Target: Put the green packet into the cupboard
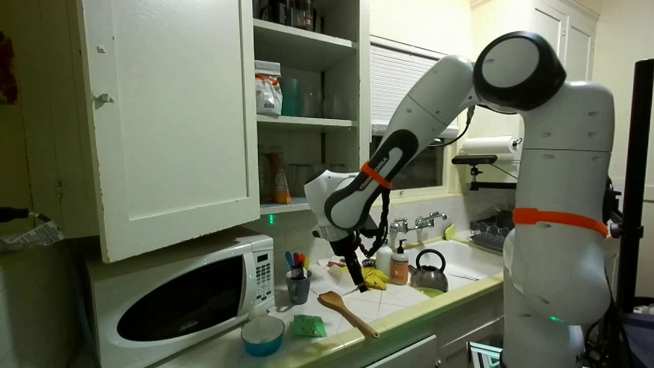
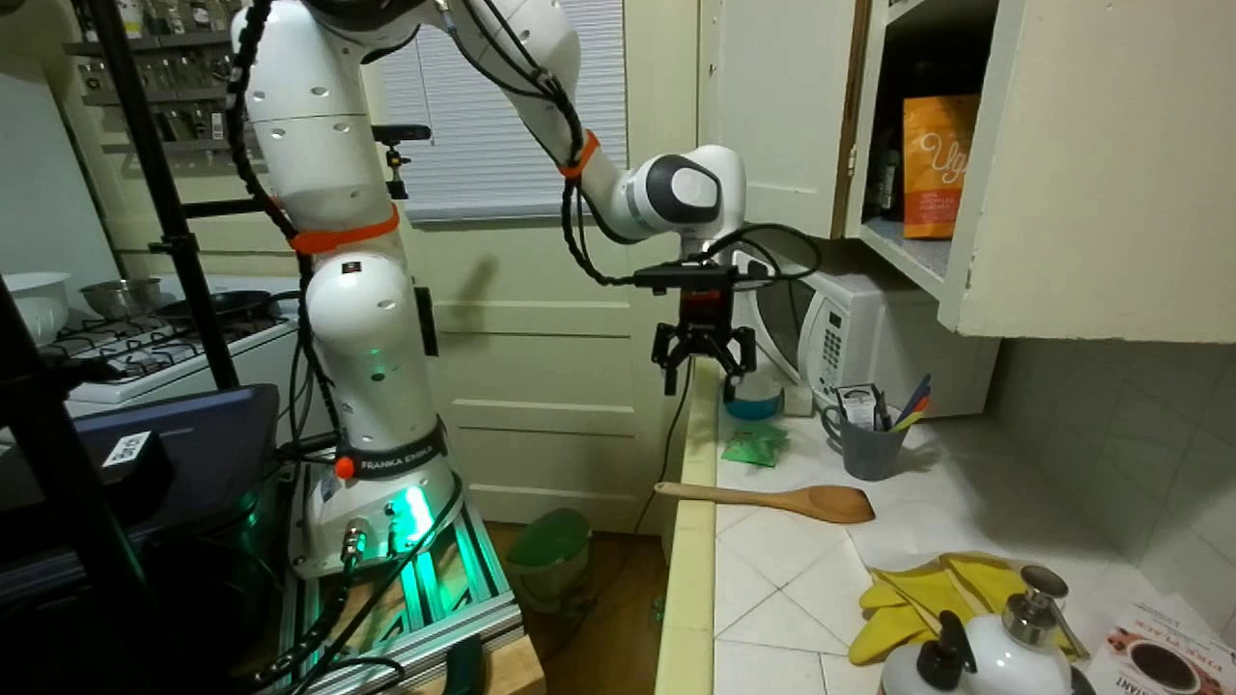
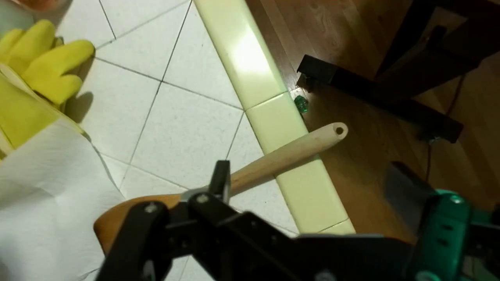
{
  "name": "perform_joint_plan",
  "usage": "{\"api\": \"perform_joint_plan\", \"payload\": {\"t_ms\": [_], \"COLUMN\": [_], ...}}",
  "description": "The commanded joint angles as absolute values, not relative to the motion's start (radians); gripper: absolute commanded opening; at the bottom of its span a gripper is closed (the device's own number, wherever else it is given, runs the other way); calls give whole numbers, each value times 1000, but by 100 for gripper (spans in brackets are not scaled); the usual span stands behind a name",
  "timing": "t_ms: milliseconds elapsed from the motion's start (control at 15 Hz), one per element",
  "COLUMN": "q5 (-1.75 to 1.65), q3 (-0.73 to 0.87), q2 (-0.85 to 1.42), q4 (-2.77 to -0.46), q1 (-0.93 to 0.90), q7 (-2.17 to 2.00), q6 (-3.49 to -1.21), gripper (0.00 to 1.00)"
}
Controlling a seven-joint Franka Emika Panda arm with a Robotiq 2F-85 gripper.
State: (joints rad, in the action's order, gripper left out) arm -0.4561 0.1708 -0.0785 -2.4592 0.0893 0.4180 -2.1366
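Observation:
The green packet (image 1: 308, 325) lies on the white tiled counter beside a blue bowl, near the counter's front edge; the same packet (image 2: 756, 443) shows in an exterior view below the bowl. It is out of the wrist view. Above the microwave, the white cupboard (image 1: 306, 122) has its panelled door (image 1: 173, 112) swung wide, baring shelves with bags and glasses. My gripper (image 2: 701, 386) points down over the counter, above the packet's height. In the wrist view the gripper (image 3: 310, 171) stands open, fingers far apart and nothing between them, over the wooden spoon.
The wooden spoon (image 1: 347, 313) juts over the counter's front edge. A blue bowl (image 1: 262, 337), a grey mug (image 1: 299, 287) with utensils and the microwave (image 1: 179, 291) stand around the packet. Yellow gloves (image 2: 927, 598), soap bottles and a kettle (image 1: 429, 276) sit towards the sink.

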Motion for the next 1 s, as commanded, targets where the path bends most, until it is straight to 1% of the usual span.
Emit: {"api": "perform_joint_plan", "payload": {"t_ms": [0, 67, 133, 200, 267, 533, 667, 933], "q5": [-411, -378, -362, -421, -408, -415, -470, -309], "q3": [185, 174, 161, 165, 162, 149, 145, 105], "q2": [123, 178, 222, 250, 164, 249, 241, 271], "q4": [-2372, -2333, -2288, -2247, -2344, -2256, -2294, -2354], "q1": [125, 132, 136, 122, 142, 140, 147, 221], "q7": [650, 709, 730, 529, 626, 547, 579, 779], "q6": [-2247, -2227, -2156, -2112, -2189, -2144, -2278, -2563], "gripper": [100, 100, 100, 100, 100, 100, 100, 100]}}
